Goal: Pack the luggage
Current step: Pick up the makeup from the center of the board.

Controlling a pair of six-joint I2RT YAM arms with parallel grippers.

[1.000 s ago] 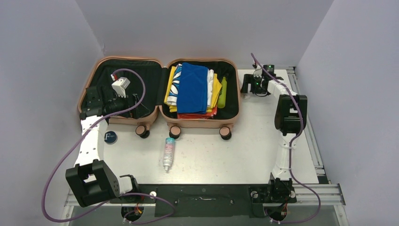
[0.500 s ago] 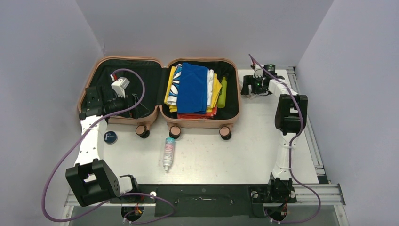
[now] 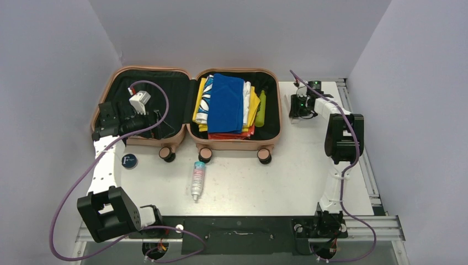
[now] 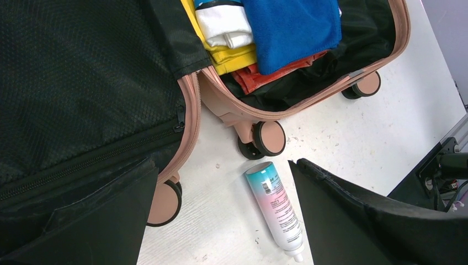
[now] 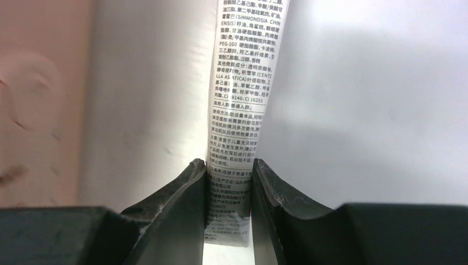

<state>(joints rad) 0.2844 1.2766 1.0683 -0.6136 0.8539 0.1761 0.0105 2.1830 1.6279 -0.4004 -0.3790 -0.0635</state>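
— What changed?
— The right jaws have clamped onto a white tube (image 5: 243, 83) near the worktop's (image 3: 287, 176) far right corner, just beside the suitcase (image 3: 232, 146).
— And the suitcase?
— Lying open along the far edge, clothes (image 3: 226, 105) in its right half; left jaws spread wide over its left half, empty.
— Next?
— Likely lift the tube over the rim, release inside.

Tally of items by kind
One salmon-pink hard-shell suitcase (image 3: 232, 144), three pink-and-black caster wheels (image 3: 205, 153) showing, one pink-and-teal spray bottle (image 3: 197, 179), one yellow-green bottle (image 3: 260, 109), one white printed tube (image 5: 237, 83), one dark round tin (image 3: 129, 160).
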